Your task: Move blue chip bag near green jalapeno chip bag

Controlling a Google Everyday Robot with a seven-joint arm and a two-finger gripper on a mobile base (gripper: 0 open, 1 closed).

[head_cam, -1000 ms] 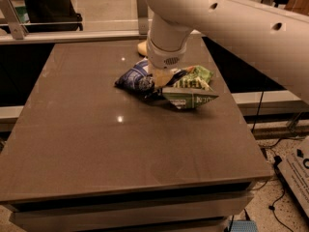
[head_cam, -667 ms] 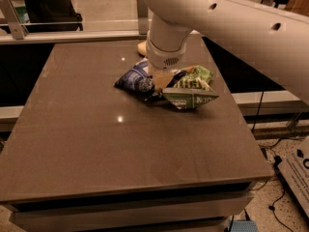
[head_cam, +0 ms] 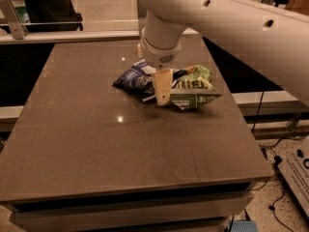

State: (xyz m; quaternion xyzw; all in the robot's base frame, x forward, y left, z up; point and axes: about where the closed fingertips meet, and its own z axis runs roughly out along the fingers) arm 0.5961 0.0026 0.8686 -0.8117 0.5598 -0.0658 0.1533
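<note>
Just beside the green jalapeno chip bag (head_cam: 194, 90), the blue chip bag (head_cam: 131, 79) looks delivered; the gripper (head_cam: 162, 96) between them, its hold impossible to tell, should let go if holding and lift clear.

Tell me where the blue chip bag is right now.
In the camera view, the blue chip bag lies far-centre on the table, right against the green jalapeno chip bag on its image-left side. The gripper hangs low where they meet.

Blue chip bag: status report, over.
Gripper down at the seam between the two bags. Blue chip bag lying against green jalapeno chip bag on table. Nothing but the gripper between them.
</note>
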